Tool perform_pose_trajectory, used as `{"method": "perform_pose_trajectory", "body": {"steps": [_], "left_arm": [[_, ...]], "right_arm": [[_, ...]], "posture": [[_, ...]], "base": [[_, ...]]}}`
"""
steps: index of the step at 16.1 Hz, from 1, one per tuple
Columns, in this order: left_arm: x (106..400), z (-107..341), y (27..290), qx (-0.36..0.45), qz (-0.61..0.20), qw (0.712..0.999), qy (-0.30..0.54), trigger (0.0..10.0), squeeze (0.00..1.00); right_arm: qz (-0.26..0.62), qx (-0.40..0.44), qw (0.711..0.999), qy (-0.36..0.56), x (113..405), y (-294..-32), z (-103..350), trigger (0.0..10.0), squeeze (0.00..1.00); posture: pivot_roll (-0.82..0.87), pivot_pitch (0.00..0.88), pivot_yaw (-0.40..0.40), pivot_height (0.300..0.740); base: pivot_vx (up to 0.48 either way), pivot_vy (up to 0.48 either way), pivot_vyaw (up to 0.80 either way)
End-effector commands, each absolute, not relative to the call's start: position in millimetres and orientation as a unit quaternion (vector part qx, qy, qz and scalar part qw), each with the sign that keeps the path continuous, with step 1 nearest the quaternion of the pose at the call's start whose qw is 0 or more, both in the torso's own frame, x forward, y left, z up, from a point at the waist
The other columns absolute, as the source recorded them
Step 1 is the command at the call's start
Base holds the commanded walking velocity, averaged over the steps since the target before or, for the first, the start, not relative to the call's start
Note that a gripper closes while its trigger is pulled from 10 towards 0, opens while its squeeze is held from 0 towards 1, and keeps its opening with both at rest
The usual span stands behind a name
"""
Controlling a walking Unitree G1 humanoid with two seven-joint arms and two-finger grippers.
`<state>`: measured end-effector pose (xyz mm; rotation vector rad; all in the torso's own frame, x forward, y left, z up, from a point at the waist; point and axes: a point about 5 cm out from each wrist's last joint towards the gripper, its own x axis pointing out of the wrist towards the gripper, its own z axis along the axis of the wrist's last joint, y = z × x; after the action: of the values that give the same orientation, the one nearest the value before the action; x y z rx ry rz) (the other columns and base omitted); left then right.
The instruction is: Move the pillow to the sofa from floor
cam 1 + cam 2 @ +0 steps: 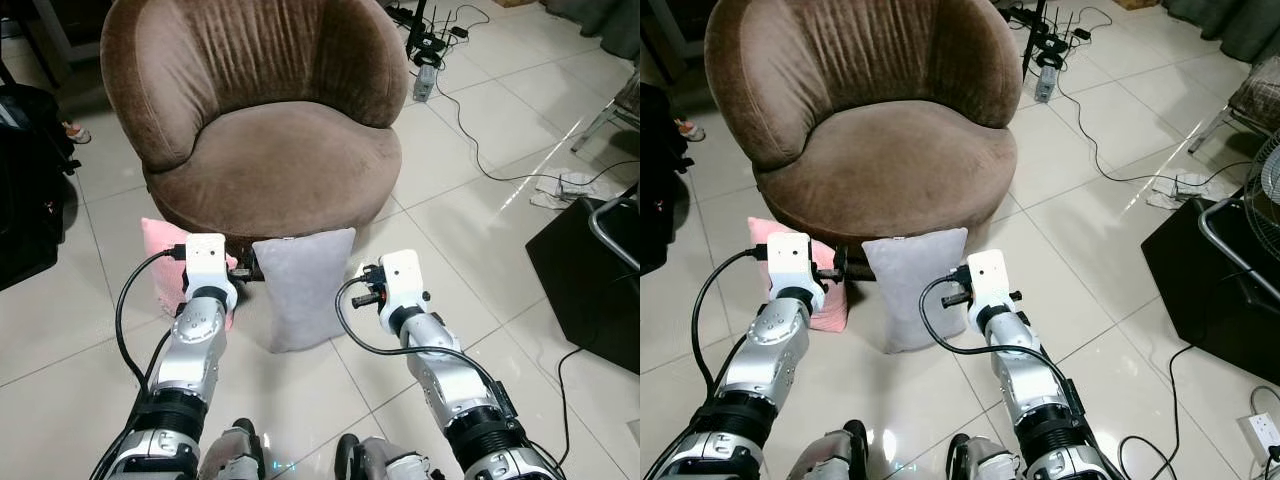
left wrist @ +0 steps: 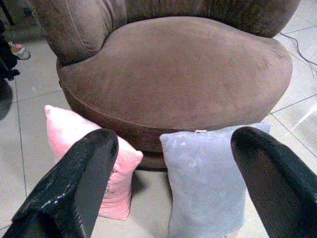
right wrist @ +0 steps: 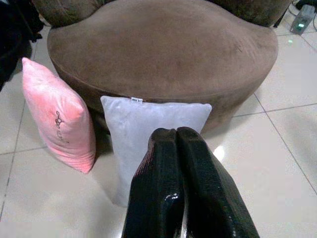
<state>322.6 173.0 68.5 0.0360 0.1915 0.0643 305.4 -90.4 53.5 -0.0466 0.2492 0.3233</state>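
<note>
Currently at approach step: grey pillow [image 1: 303,288] stands on the floor [image 1: 480,210] against the sofa [image 1: 270,160] front edge, left gripper [image 2: 171,168] spread wide before the pink one beside it, right gripper [image 3: 183,168] pressed closed; next, close in and grasp.

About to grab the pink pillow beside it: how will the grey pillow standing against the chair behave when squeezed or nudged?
The grey pillow looks plush and stuffed, so it will probably squash and sag rather than stay stiff. It stands on a narrow edge, leaning on the brown chair, so a nudge may topple it. Likely light for its size.
</note>
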Motion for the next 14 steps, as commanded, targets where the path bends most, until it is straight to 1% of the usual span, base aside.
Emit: {"method": "perform_pose_trajectory", "body": {"steps": [1, 9, 12, 13, 14], "left_arm": [[320.6, 66.5, 170.1, 0.016, 0.028, 0.994, 0.1, 10.0, 0.0], [321.0, 65.3, 170.4, 0.002, 0.034, 0.994, 0.108, 10.0, 0.0], [321.4, 66.1, 169.8, 0.013, 0.031, 0.994, 0.107, 10.0, 0.0], [321.2, 64.1, 168.3, -0.005, 0.026, 0.993, 0.114, 10.0, 0.0], [321.1, 63.8, 168.4, 0.011, 0.026, 0.993, 0.116, 10.0, 0.0]], "right_arm": [[0.16, -0.029, 0.977, 0.139, 301.9, -92.9, 46.9, 10.0, 0.0], [0.167, -0.029, 0.976, 0.138, 301.5, -91.4, 48.2, 10.0, 0.0], [0.17, -0.031, 0.975, 0.142, 300.7, -91.3, 47.2, 10.0, 0.0], [0.159, -0.032, 0.976, 0.146, 300.9, -93.0, 46.1, 10.0, 0.0], [0.177, -0.028, 0.973, 0.144, 299.5, -89.8, 46.0, 10.0, 0.0]], "posture": [[-0.08, 0.203, -0.092, 0.71], [-0.08, 0.206, -0.092, 0.635], [-0.09, 0.208, -0.09, 0.595], [-0.09, 0.206, -0.09, 0.585], [-0.09, 0.205, -0.088, 0.575]], "base": [[0.0, 0.0, 0.0], [0.0, 0.0, 0.0], [0.0, 0.0, 0.0], [0.0, 0.0, 0.0], [0.0, 0.0, 0.0]]}}
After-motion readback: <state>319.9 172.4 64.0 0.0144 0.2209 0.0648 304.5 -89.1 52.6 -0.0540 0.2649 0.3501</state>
